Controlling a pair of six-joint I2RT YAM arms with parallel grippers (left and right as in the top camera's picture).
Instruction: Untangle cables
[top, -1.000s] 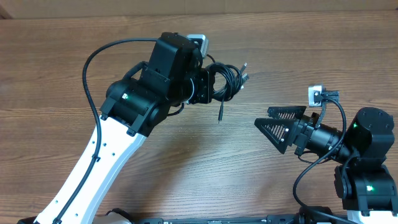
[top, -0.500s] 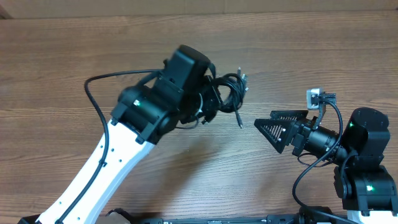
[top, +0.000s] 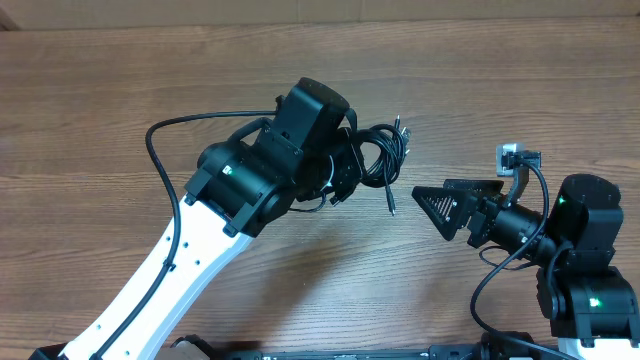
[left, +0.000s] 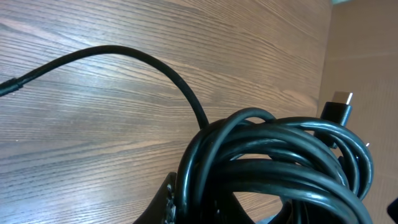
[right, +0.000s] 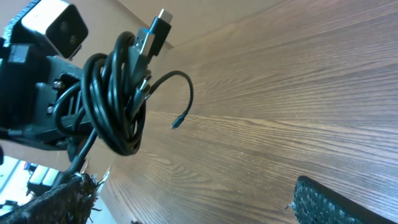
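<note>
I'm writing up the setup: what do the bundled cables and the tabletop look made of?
The cables: black rubbery or plastic sheath, smooth and slightly glossy, going by highlights along the loops. The table: matte brown wood-grain surface; streaked grain shows, but solid wood or laminate cannot be told.

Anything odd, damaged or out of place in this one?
Nothing looks damaged or spilled. The cables hang as one tight coil from the shut left hand, apparently lifted off the table, with one loose plug end dangling below. The open right hand stands apart from them.
</note>
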